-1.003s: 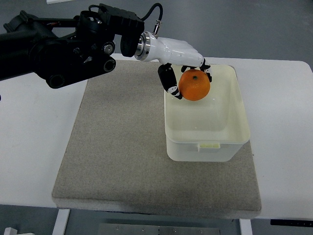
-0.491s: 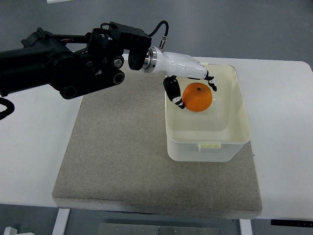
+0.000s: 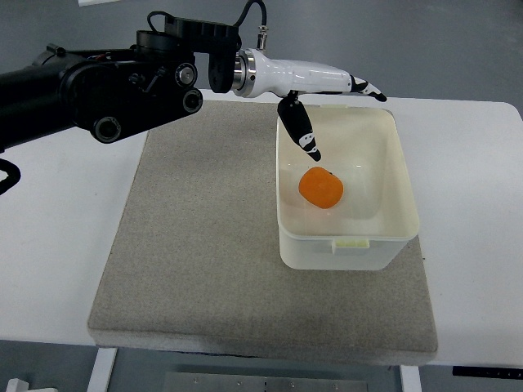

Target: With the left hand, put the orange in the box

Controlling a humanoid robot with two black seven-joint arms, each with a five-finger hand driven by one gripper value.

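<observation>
The orange [image 3: 321, 188] lies on the floor of the cream plastic box [image 3: 399, 214], near its middle, with nothing touching it. My left hand [image 3: 339, 110] hovers above the box's far left corner, white with black fingertips. Its fingers [image 3: 364, 85] are stretched out flat along the back rim and the thumb [image 3: 302, 135] points down toward the orange. The hand is open and holds nothing. Its black arm enters from the left edge. The right arm does not show.
The box stands on the right part of a grey felt mat [image 3: 196, 245], which lies on a white table [image 3: 474, 204]. Bare mat stretches to the left and in front of the box. The table's front edge runs along the bottom of the picture.
The left hand carried the orange down into the box, then spread its fingers and let go. The orange dropped to the box floor and the hand rose toward the back rim.
</observation>
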